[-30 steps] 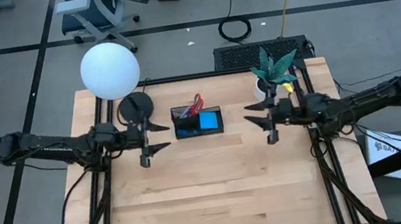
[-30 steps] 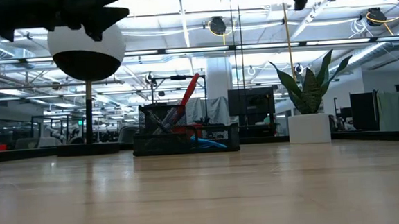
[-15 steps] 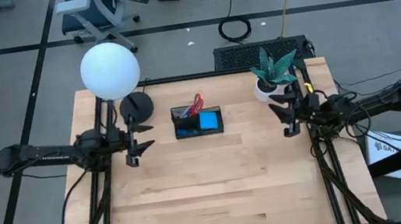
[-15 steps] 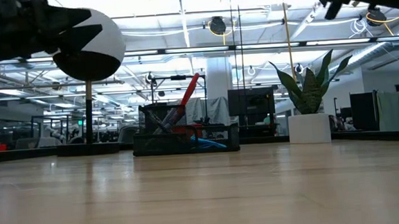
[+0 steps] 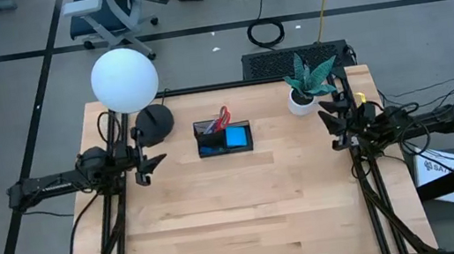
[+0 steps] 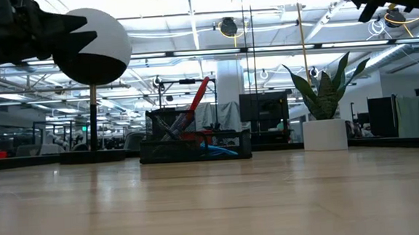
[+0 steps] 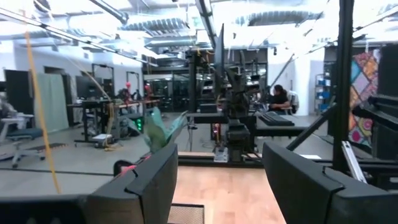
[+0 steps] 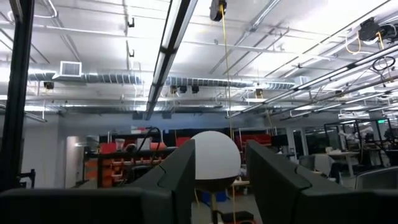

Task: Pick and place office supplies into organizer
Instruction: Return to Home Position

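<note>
Our left hand hangs released beside the organizer, the nearer one. Our right hand hangs released farther off opposite. Red scissors and blue note pad sit inside it.

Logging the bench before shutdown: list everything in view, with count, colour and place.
organizer: one, black, far middle of the table
scissors: one pair, red handles, standing tilted in the organizer
note pad: one, bright blue, in the organizer
lamp: one, white globe on a round black base, left of the organizer
potted plant: one, green leaves in a white pot, right of the organizer
table: one, light wood
office chair: one, blue-grey, on the floor beyond the table
left gripper: open, empty, above the table's left edge
right gripper: open, empty, above the right edge
</note>
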`<state>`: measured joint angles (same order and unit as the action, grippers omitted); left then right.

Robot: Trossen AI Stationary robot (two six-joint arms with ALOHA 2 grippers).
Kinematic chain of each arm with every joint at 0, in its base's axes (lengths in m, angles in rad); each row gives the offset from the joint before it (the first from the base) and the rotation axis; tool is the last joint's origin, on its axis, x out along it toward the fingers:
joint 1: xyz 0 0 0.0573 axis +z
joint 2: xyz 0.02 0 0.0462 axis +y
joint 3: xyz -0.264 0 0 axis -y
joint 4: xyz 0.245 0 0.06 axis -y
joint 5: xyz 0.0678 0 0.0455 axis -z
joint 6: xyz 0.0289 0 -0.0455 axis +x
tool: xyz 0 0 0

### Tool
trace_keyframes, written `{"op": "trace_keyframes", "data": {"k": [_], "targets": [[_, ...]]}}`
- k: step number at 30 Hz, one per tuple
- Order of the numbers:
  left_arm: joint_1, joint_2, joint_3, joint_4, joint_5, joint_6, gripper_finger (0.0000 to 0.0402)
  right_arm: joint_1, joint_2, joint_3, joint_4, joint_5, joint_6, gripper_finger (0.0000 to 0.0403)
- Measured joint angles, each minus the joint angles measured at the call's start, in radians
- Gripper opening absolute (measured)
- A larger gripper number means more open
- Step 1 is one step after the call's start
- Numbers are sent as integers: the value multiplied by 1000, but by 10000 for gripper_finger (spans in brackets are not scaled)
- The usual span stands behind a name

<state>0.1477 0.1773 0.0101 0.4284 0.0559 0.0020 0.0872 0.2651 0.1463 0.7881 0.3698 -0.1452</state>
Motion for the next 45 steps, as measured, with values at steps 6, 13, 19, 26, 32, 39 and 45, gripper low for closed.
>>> {"op": "trace_keyframes", "data": {"k": [6, 13, 19, 26, 32, 39, 45], "targets": [[42, -138, 0, -140, 22, -15, 244, 0, -150, 0, -137, -2, -6, 132], [68, -175, 8, -133, 71, -19, 244, 0, -255, 0, -224, -4, -17, 132], [80, -174, 7, -138, 74, -16, 244, 0, -263, -6, -223, -5, -54, 132], [80, -174, 6, -61, 76, 4, 244, 0, -263, -124, 35, -5, -74, 132], [80, -174, 0, -86, 76, 8, 244, 0, -263, -128, 14, 10, -77, 132], [80, -174, 1, -177, 76, 25, 244, 0, -263, -129, -165, 27, -57, 132], [80, -174, 0, -323, 68, 24, 244, 0, -262, -130, -392, 26, -90, 132]]}}
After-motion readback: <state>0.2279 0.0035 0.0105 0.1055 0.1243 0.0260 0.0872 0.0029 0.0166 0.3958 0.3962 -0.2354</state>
